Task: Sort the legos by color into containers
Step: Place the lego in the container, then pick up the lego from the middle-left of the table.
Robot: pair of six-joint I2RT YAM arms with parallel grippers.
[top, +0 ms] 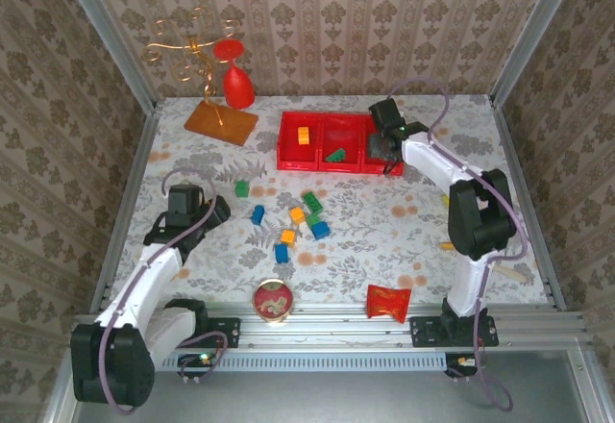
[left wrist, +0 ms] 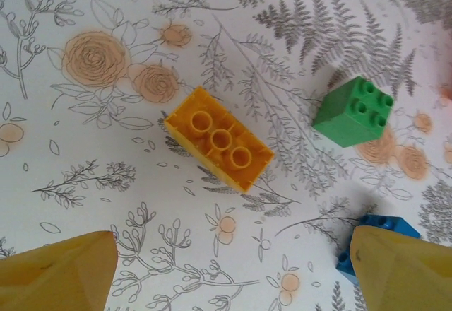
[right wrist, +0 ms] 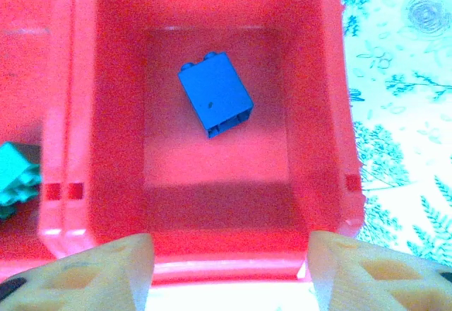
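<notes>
Three joined red containers (top: pixel 332 166) stand at the back of the table. An orange lego (top: pixel 303 136) lies in the left one and a green lego (top: pixel 336 155) in the middle one. My right gripper (right wrist: pixel 229 265) hangs open over the near rim of the right container (right wrist: pixel 332 113), where a blue lego (right wrist: pixel 215 102) lies on the floor. My left gripper (left wrist: pixel 233 254) is open low over the cloth, nothing between its fingers. Just ahead of it lie a yellow-orange brick (left wrist: pixel 220 139) and a green block (left wrist: pixel 354 111). A blue block (left wrist: pixel 374 230) is partly hidden behind the right finger (left wrist: pixel 402 265). Several more legos (top: pixel 298 223) are scattered mid-table.
A gold wire stand on an orange base (top: pixel 221 120) is beside an upside-down red goblet (top: pixel 238 85) at the back left. A round red-gold tin (top: pixel 273 300) and a red crinkled packet (top: pixel 388 301) sit near the front rail. Metal frame posts and patterned walls close in the table.
</notes>
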